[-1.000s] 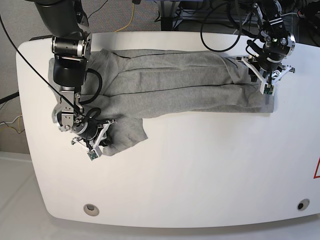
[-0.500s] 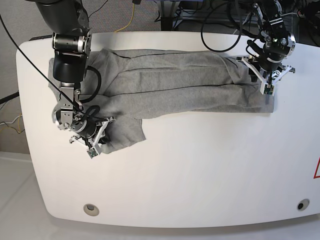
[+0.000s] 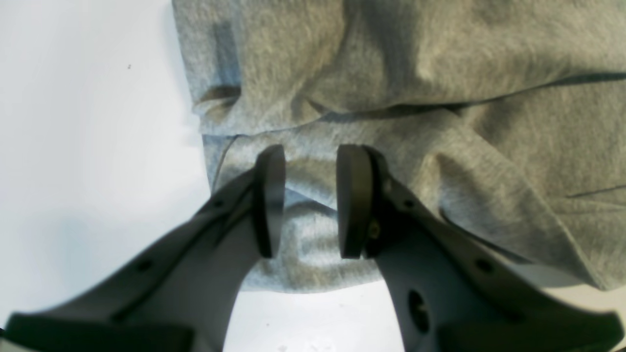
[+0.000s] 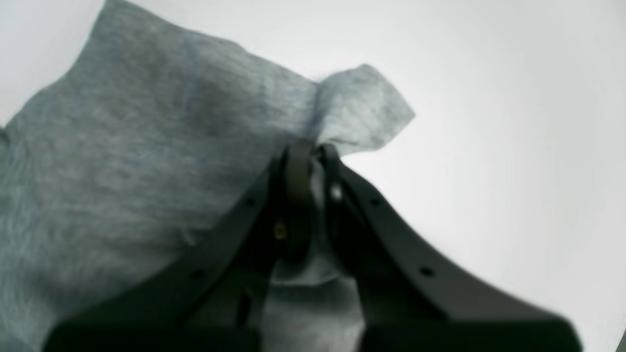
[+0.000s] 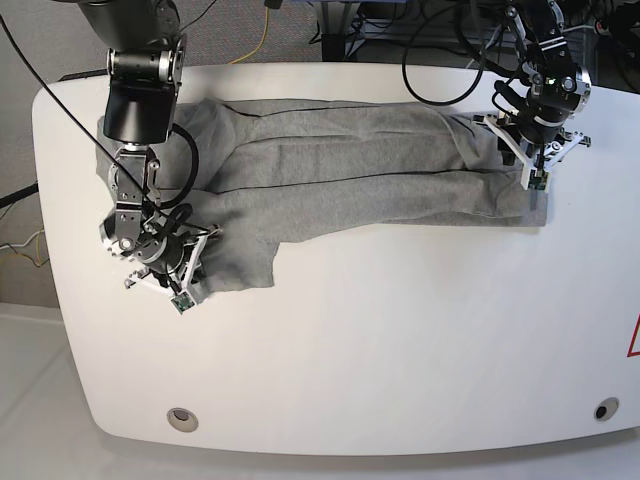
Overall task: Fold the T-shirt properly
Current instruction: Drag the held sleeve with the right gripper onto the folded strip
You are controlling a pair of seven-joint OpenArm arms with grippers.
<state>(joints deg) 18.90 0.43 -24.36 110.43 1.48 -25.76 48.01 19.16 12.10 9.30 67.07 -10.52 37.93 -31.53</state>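
Right hand (image 4: 310, 151) is clenched on a bunched corner of the T-shirt (image 5: 350, 165), the grey knit squeezed between its closed jaws with a small flap poking out past the tips. Over the last second this hand has drawn in toward its own side of the surface (image 5: 400, 340), and the sleeve lobe it holds has pulled back with it, so the flap's free edge now lies less far out over the bare white than it did. I judge that this is the start of a sleeve fold: the corner is secured and ready to be carried up and over the body of the shirt. The left hand (image 3: 305, 200) has not shifted; its two pads stand apart with cloth lying between and below them at the shirt's far corner, and whether they actually pinch a layer cannot be told. The shirt itself lies stretched long across the back half of the surface, already narrowed by lengthwise folds. The base view alone shows that whole layout and both arms at opposite ends. The right wrist view alone shows the pinch and the protruding flap, which the arm hides from above. The left wrist view alone shows the gap between those pads and the stacked hem layers.
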